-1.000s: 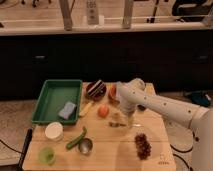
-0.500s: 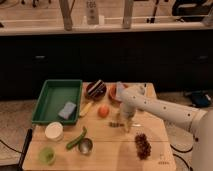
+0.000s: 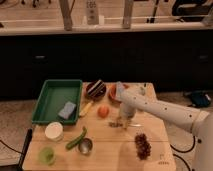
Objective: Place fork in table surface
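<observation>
My gripper (image 3: 121, 122) hangs from the white arm that reaches in from the right. It is low over the middle of the light tan wooden table surface (image 3: 107, 150), just right of an orange-red fruit (image 3: 103, 111). A small pale shape shows at the gripper's tip, close to the wood. I cannot tell whether it is the fork or whether it is held. No fork shows clearly anywhere else on the table.
A green tray (image 3: 50, 95) with a blue sponge (image 3: 66, 110) stands at the left. There is a dark bowl (image 3: 96, 88) and a red plate (image 3: 115, 93) at the back. A white cup (image 3: 54, 131), green cup (image 3: 47, 155), green pepper (image 3: 76, 139), metal cup (image 3: 86, 146) and grapes (image 3: 142, 145) are at the front.
The arm's elbow has shifted a little left and down. The gripper has stayed low over the middle of the table. The objects on the table have not moved.
</observation>
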Controlling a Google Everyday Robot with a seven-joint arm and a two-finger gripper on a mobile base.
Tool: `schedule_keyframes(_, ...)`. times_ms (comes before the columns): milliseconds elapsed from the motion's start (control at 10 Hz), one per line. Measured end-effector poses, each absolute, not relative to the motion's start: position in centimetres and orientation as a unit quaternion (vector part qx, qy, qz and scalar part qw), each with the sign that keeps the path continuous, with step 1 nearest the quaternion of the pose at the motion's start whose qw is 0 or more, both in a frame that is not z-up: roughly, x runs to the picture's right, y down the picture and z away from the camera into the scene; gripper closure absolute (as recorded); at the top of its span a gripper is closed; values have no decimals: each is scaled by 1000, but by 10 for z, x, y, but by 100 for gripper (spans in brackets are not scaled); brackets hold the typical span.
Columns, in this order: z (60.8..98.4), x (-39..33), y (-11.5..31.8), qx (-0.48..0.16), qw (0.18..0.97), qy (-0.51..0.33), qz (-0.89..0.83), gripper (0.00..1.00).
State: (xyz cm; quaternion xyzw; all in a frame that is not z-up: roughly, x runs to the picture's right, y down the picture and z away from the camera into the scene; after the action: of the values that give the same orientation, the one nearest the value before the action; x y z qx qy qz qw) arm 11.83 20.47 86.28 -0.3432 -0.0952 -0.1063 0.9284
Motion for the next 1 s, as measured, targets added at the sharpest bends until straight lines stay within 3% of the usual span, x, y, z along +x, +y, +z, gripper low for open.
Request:
schedule_keyframes(200,862,119,206,-345,928,-95,-106,100)
schedule_keyframes(1000,861,118,212,-340,929,-111,-95,100)
